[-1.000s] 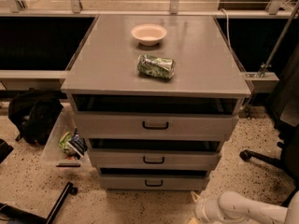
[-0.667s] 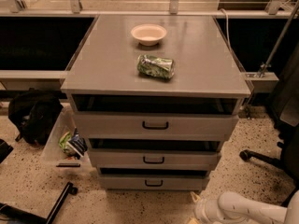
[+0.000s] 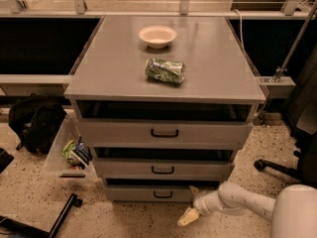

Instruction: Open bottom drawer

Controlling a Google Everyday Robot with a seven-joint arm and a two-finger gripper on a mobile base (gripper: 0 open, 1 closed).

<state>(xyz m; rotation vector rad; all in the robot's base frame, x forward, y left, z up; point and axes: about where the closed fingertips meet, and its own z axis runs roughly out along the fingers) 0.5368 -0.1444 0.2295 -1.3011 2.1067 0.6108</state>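
**Bottom-drawer opening, approach stage.** The two cream fingers of the gripper [image 3: 190, 205] stand apart with nothing between them. One tip points down-left over the speckled floor [image 3: 124, 222]. The other lies up against the right end of the bottom drawer [image 3: 133, 193], the lowest and slimmest grey front of the three-drawer cabinet. The gripper sits low, just right of the drawer's small black bar handle [image 3: 163, 195], close to it but not on it. The white arm [image 3: 242, 202] runs back to the right towards the robot's pale body at the lower right corner.

**Progress.** As far as can be judged, nothing of the task is done: the bottom front sits furthest back of the three, showing only a dark strip above it. Reaching the handle, closing on it and pulling outward all remain.

**Surroundings.**
- On the flat grey cabinet top [image 3: 104, 68] stand a pale round bowl [image 3: 157, 36] and, nearer the front, a crumpled green foil packet [image 3: 165, 71].
- At the left are a black backpack [image 3: 34, 123] and a clear plastic bin [image 3: 62, 157] of oddments.

**Hidden or unclear.**
- Contact between the upper finger and the drawer front cannot be settled.
- The drawer interiors are in shadow.
- The robot's body is cut off by the picture's edge.
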